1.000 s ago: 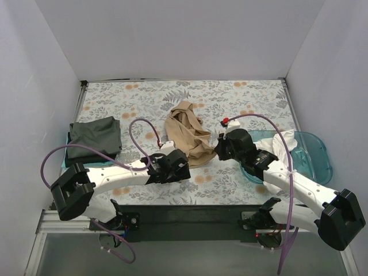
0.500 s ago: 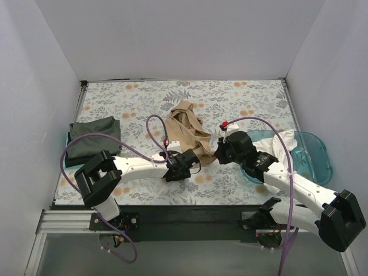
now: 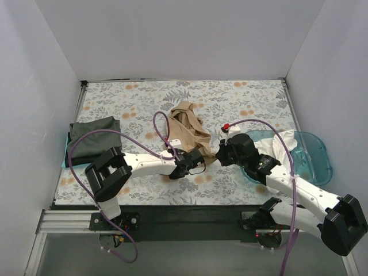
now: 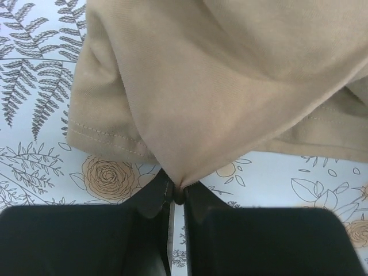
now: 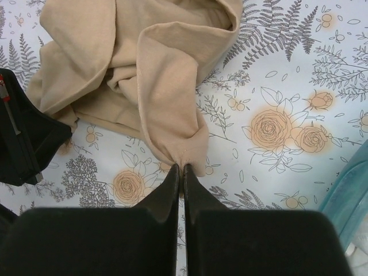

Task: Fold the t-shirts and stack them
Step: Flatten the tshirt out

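Top external, left arm: my left arm [image 3: 146,165] lay low across the near part of the bench [image 3: 241,103], reaching rightward from its base to the near edge of the tan t-shirt [image 3: 187,129].
Left jaws: clenched on a pinched fold of the tan cloth, just beside a stitched hem. In the left wrist view the fold rose from between the tips.
Right arm: my right arm [image 3: 287,178] stretched leftward past the teal tub [image 3: 316,155], its wrist beside the shirt's near right side.
Right jaws: pressed together on a narrow gathered tip of the same shirt, with the cloth fanning away from the tips.
Tan t-shirt: crumpled in a heap near the middle of the bench, between my two wrists.
Dark grey-green t-shirt [image 3: 95,140]: folded flat at the left edge of the bench, well apart from the tan one.
White t-shirt [image 3: 282,144]: bunched in the tub at the right and spilling over its rim.
Bench: covered by a pale cloth printed with grey ferns and orange roses.
Room: plain white walls [image 3: 172,34] on three sides.
Materials: the tan cloth was soft and matte, deeply creased, with two rows of stitching along the hem. The tub was translucent plastic. My jaws were black and matte. Purple cables [image 3: 158,123] looped above both arms.
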Available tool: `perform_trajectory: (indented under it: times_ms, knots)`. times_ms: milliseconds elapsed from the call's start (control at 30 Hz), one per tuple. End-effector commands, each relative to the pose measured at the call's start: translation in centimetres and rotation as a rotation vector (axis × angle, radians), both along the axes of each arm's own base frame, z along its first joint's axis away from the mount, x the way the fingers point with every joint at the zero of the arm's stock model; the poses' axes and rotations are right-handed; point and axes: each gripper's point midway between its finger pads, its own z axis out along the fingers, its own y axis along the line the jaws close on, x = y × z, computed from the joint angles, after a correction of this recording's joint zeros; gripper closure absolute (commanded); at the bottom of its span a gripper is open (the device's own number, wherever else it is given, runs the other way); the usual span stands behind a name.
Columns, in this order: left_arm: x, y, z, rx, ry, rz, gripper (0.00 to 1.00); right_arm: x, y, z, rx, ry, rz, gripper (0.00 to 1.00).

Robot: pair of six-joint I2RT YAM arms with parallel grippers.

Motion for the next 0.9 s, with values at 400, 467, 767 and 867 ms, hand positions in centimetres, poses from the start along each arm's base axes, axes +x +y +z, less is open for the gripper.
perform_trajectory:
  times_ms: [400, 467, 767, 867]
  knots:
    - [2.2, 1.8, 13.1, -0.248, -0.338, 0.0, 1.0, 0.0, 0.9, 6.5, 0.096, -0.139, 0.075, 0.99]
    - [2.1, 2.2, 16.2, -0.318, -0.397, -0.016, 1.0, -0.2, 1.1, 8.2, 0.119, -0.168, 0.095, 0.99]
    - [1.2, 6.8, 33.4, -0.615, -0.737, -0.013, 1.0, -1.0, -0.4, 21.8, 0.237, -0.413, 0.088, 0.99]
    - [1.1, 8.8, 39.6, -0.638, -0.855, -0.006, 1.0, -1.3, -1.8, 27.8, 0.273, -0.511, 0.046, 0.99]
